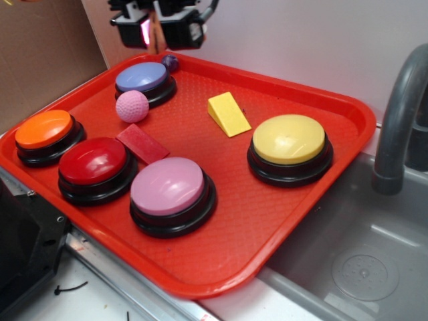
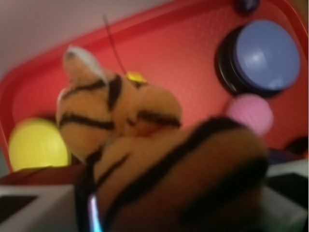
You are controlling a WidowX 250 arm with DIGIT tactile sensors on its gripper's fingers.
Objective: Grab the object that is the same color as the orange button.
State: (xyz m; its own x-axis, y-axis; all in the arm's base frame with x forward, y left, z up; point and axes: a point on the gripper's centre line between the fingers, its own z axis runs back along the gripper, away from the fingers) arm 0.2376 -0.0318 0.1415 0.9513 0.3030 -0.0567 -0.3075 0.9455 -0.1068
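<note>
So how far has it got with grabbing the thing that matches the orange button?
Looks nearly done. The wrist view is filled by the orange striped tiger toy, sitting right at the gripper, which hangs high above the back of the red tray. No tiger is left on the tray, and the orange button sits untouched. Whether the grip is firm, the blurred view cannot show.

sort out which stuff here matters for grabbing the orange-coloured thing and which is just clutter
Part of the job:
- orange button
- plush tiger, orange with black stripes, held up close in the wrist view
- gripper, raised above the tray's far edge

Just lying about:
- red button
- yellow button
- pink ball
- yellow wedge
</note>
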